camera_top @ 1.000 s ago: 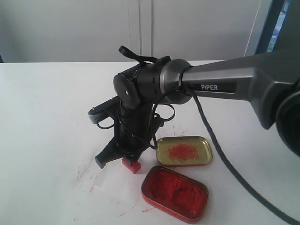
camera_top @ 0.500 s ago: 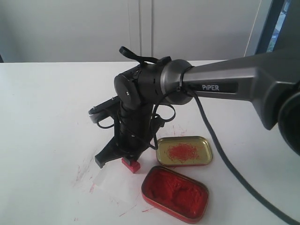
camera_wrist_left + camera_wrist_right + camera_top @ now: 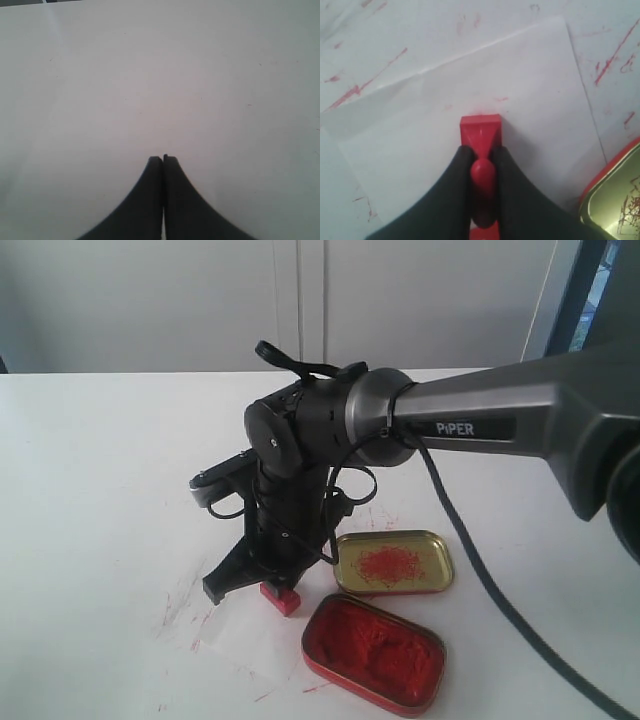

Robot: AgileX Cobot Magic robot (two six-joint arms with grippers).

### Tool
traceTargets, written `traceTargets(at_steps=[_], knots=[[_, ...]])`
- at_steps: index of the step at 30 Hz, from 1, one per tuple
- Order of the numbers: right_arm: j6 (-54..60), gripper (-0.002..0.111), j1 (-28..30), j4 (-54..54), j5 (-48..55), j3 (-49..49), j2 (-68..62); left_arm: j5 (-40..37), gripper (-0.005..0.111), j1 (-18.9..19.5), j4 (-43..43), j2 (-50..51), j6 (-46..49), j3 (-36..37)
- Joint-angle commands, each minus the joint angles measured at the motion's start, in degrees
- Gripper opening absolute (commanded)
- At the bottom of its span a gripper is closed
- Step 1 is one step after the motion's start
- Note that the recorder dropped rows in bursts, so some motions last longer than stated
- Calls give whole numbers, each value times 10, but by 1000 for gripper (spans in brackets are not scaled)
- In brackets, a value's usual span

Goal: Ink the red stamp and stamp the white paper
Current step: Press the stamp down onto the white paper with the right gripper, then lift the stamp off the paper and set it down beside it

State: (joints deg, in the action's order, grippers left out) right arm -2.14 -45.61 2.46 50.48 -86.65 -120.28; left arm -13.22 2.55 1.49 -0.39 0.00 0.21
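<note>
Red stamp (image 3: 281, 597) (image 3: 481, 131) is gripped by its knobbed handle in the right claw (image 3: 262, 580) (image 3: 482, 152), with the jaws drawn narrow around the handle. The stamp's square base is turned down over the white paper (image 3: 240, 630) (image 3: 420, 125), near the sheet's edge on the tin side. Whether the base is pressed onto the sheet or held just above it cannot be told.

Right arm (image 3: 480, 415) is extended from the right of the exterior view across the middle. The forearm is held roughly level, the wrist is bent down, and the claw is pointed at the desk (image 3: 100, 460) with a slight tilt.

Red streaks are seen on the paper and on the desk around it. The open ink tin (image 3: 373, 650), filled with red, is placed just beside the paper. The gold lid (image 3: 392, 562) (image 3: 615, 200), smeared with red, is placed behind the tin and close to the stamp.

Left claw (image 3: 163, 159) is seen closed, finger against finger, with nothing held, over bare desk.
</note>
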Motion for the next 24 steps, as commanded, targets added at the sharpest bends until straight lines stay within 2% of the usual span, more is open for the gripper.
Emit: traceTargets(at_steps=[1, 19, 24], knots=[[-3, 0, 0, 3, 11, 5, 20, 0, 0, 1, -1, 4, 0, -2], [3, 0, 0, 3, 49, 5, 87, 0, 0, 1, -1, 4, 0, -2], [35, 0, 3, 7, 68, 5, 89, 0, 0, 1, -1, 4, 0, -2]])
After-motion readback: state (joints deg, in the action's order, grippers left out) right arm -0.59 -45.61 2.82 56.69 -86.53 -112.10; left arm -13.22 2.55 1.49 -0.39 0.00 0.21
